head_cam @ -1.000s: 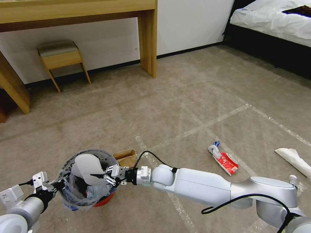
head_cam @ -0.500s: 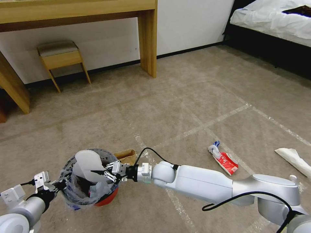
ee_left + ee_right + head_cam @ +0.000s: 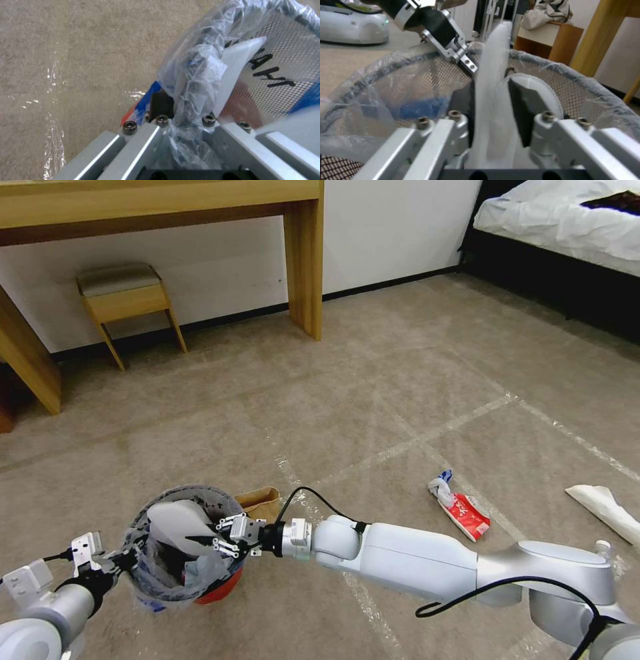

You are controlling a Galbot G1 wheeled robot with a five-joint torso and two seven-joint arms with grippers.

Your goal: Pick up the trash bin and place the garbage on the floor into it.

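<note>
Right wrist view shows you the right gripper (image 3: 493, 117) letting go of the white slipper (image 3: 491, 82), seen edge-on, jaws slightly apart. Directly below it opens the trash bin (image 3: 200, 587), which the left gripper (image 3: 113, 565) clamps by the rim.

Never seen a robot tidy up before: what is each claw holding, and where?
The left gripper grips the trash bin by its rim; the right gripper is letting a white slipper drop into the bin.

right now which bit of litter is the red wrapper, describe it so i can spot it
Start at the bed in the far right corner and come down the carpet toward the robot's right arm. Just beyond the forearm lies the red wrapper, flat on a tape line. It is red with a white-and-blue twisted end; the white litter to its right is plain.
</note>
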